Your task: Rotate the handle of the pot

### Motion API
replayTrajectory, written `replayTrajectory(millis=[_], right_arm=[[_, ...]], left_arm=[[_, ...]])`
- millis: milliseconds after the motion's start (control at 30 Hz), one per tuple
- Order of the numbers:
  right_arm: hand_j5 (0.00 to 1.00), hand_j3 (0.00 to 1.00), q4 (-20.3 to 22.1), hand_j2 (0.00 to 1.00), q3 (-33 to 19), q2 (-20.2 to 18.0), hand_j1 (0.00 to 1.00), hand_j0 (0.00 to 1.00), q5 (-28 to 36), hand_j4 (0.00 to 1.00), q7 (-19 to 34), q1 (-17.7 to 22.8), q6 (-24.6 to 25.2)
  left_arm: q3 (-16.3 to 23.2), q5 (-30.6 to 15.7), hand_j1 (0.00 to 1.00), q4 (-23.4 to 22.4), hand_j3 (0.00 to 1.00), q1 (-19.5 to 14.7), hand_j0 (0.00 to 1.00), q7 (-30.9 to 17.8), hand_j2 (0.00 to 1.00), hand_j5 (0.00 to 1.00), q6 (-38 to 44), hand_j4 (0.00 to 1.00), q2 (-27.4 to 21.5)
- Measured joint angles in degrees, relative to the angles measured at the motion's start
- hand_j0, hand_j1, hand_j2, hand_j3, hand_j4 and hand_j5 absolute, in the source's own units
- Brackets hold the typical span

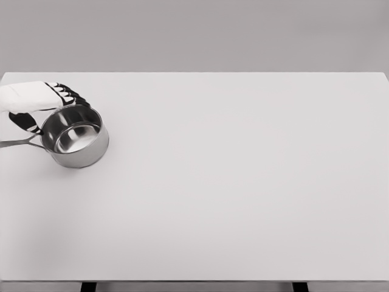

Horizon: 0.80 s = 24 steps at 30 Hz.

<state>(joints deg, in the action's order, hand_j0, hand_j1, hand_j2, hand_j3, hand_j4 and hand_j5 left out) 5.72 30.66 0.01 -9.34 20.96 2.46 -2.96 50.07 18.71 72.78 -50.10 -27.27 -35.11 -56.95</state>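
The near desk (231,231) lies bare, and at its far left stands the steel pot (75,135), upright, its handle (18,143) pointing left off the picture's edge. Just beyond it the left hand (42,97) curls its fingers (70,96) over the far rim, thumb near the handle root, apparently not clamped. A push off-centre could slide the pot instead of turning it.

Left hand (37,100) fingers (68,93) curl behind steel pot (75,136) on table (243,182)
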Motion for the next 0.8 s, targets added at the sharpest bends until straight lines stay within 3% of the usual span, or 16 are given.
replayTrajectory(millis=[133,300,467,800], right_arm=[[1.00,1.00,0.00,1.00,0.00,0.00,1.00,1.00,0.00,1.00,-0.01,0.00,0.00],[1.00,1.00,0.01,1.00,0.00,0.00,1.00,1.00,0.00,1.00,-0.02,0.00,-0.01],[1.00,1.00,0.01,1.00,0.00,0.00,1.00,1.00,0.00,1.00,0.00,0.00,0.00],[1.00,1.00,0.00,1.00,0.00,0.00,1.00,1.00,0.00,1.00,0.00,0.00,0.03]], left_arm=[[-0.61,-0.25,1.00,0.09,1.00,0.00,1.00,0.17,1.00,1.00,0.00,1.00,-0.74],[-0.56,-6.13,1.00,2.12,1.00,4.57,1.00,0.78,1.00,1.00,-0.03,1.00,-6.71],[-0.42,-7.82,1.00,2.44,1.00,5.79,1.00,0.75,1.00,1.00,-0.01,1.00,-8.98],[-0.46,-1.36,1.00,1.09,1.00,5.97,1.00,0.47,1.00,1.00,0.00,1.00,-9.11]])
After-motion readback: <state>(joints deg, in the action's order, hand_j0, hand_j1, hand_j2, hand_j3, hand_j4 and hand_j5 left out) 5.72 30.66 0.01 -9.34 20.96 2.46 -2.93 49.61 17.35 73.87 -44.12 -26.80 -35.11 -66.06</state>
